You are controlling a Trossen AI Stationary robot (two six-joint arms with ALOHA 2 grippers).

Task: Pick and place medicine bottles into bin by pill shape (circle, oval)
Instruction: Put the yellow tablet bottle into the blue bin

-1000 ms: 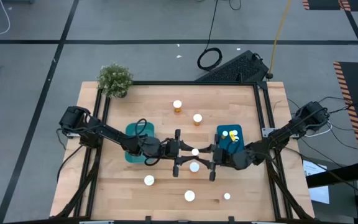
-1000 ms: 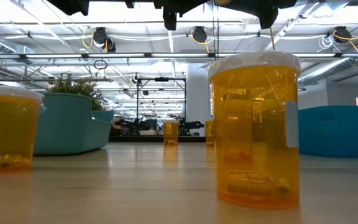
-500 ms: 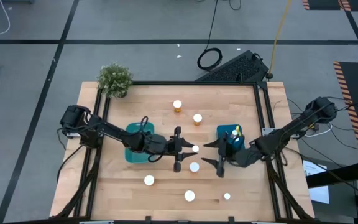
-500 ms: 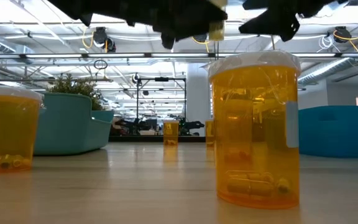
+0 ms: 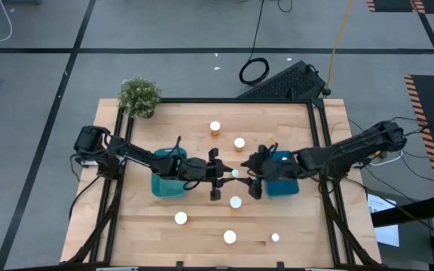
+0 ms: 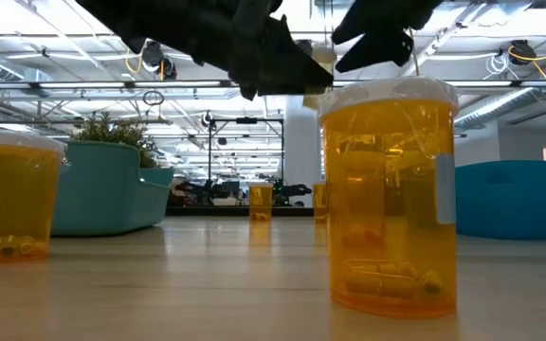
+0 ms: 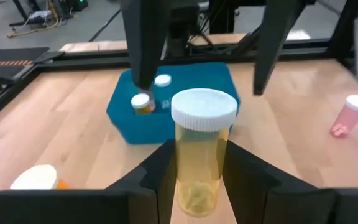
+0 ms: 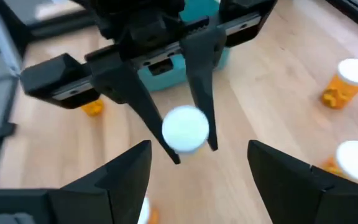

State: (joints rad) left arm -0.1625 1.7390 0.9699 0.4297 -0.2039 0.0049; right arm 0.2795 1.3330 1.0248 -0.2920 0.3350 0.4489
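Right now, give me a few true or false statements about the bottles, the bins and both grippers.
1. The left gripper holds an amber bottle with a white cap. True.
2. The right gripper is shut on a bottle. False: its fingers are spread, holding nothing.
3. The right-hand blue bin has bottles in it. True: two show in the left wrist view.
4. A pink bottle stands on the table. True.
5. The two grippers are at opposite ends of the table. False: they face each other near the middle.
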